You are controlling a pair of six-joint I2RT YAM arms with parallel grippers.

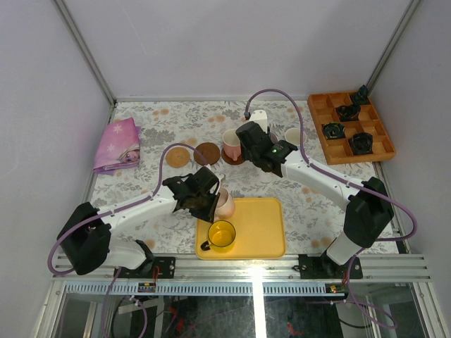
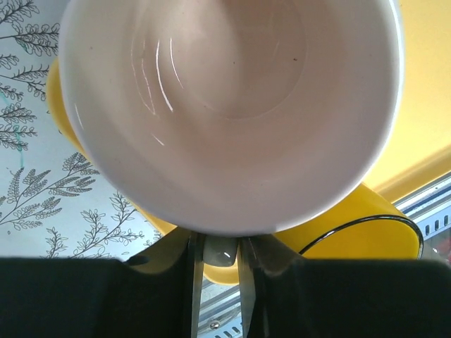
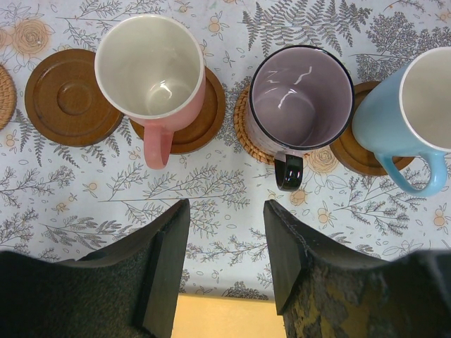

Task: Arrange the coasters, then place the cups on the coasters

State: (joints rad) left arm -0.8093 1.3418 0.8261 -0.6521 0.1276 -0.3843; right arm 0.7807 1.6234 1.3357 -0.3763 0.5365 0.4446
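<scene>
Cups (image 3: 151, 67) five, coasters (image 3: 70, 95) five, left gripper (image 1: 209, 201) clasping pale pink cup (image 2: 225, 105), right gripper (image 3: 225, 215) released.

Table (image 1: 162, 120), top with grey floral print. On it: yellow tray (image 1: 261, 232), near edge, centre; orange compartment box (image 1: 318, 125), far right corner; folded pink cloth (image 1: 118, 144), far left; row of round coasters across the middle: tan woven coaster (image 1: 177, 156), bare dark coaster (image 1: 206, 153), second dark coaster (image 3: 211, 116), second woven coaster (image 3: 241, 123), third dark coaster (image 3: 345, 158)
</scene>
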